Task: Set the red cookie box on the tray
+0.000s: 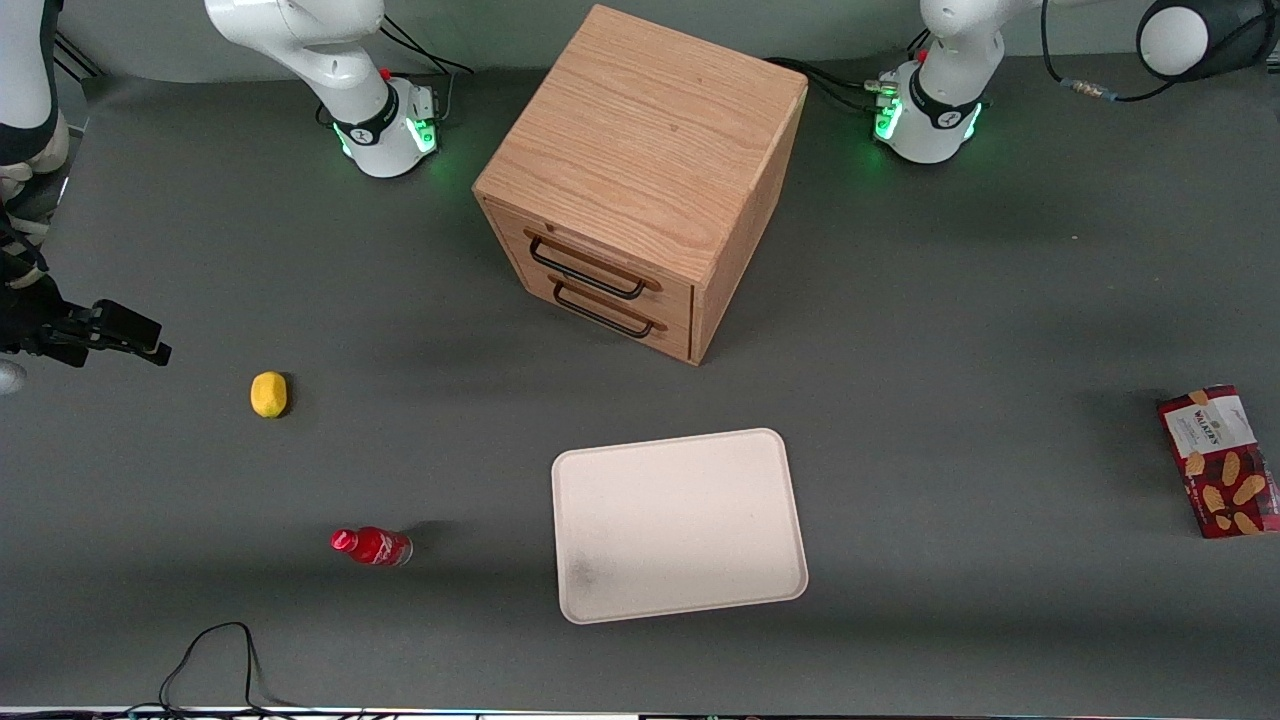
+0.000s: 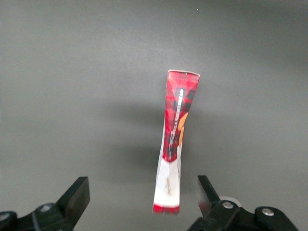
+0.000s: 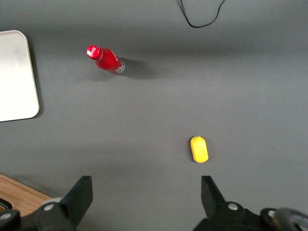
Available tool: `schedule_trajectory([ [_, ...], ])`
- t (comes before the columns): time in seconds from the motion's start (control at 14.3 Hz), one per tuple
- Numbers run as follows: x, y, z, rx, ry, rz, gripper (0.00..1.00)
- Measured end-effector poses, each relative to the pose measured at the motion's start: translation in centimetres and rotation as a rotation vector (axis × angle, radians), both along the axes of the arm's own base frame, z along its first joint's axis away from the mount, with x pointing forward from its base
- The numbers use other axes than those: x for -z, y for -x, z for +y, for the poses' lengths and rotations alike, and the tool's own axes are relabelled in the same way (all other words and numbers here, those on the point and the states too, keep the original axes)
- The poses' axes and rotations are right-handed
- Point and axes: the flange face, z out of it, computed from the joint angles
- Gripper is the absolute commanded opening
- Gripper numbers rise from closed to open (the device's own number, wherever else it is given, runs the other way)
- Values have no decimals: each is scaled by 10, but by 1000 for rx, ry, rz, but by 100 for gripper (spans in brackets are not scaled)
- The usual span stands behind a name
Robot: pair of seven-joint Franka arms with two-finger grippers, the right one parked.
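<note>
Hovering above the red cookie box (image 2: 174,139), the hand (image 2: 143,199) has its two fingers (image 2: 77,195) spread wide, released, gripping nothing. In the left wrist view the box shows between the fingertips but lower down, on the grey worktop (image 2: 72,72); it appears edge-on from that angle, tartan end away from the fingers, white panel end closer to them.

Front view: the hand itself is out of shot there. Red cookie box (image 1: 1220,462) stands on its long narrow side at the working arm's end of the worktop (image 1: 960,330), near the edge of the picture, label panel facing sideways, cookie pictures on the part nearer the camera. Not touching anything.

Tray (image 1: 680,525), cream-white, sits mid-worktop, well apart from the box, nothing on it, faint grey smudge in one corner. Wooden drawer cabinet (image 1: 645,170) stands farther from the camera than the tray, two drawers with black wire handles, both shut.

Toward the parked arm's end: small red bottle (image 1: 372,546) standing upright, beside the tray with a gap; yellow lemon-like object (image 1: 268,394) farther from the camera than the bottle. Black cable (image 1: 215,650) loops at the worktop's near edge.
</note>
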Motion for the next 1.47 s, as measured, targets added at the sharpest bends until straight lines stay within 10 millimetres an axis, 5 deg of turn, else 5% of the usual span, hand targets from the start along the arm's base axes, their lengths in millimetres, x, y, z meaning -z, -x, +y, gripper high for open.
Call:
schedule_trajectory([
  [0.77,95,-8,-25,33,66,88,100],
  [1.33,121,-3,-25,52,64,84,100],
  [1.4,123,-3,-26,52,65,86,97],
  [1.47,125,-3,-26,52,66,88,70],
])
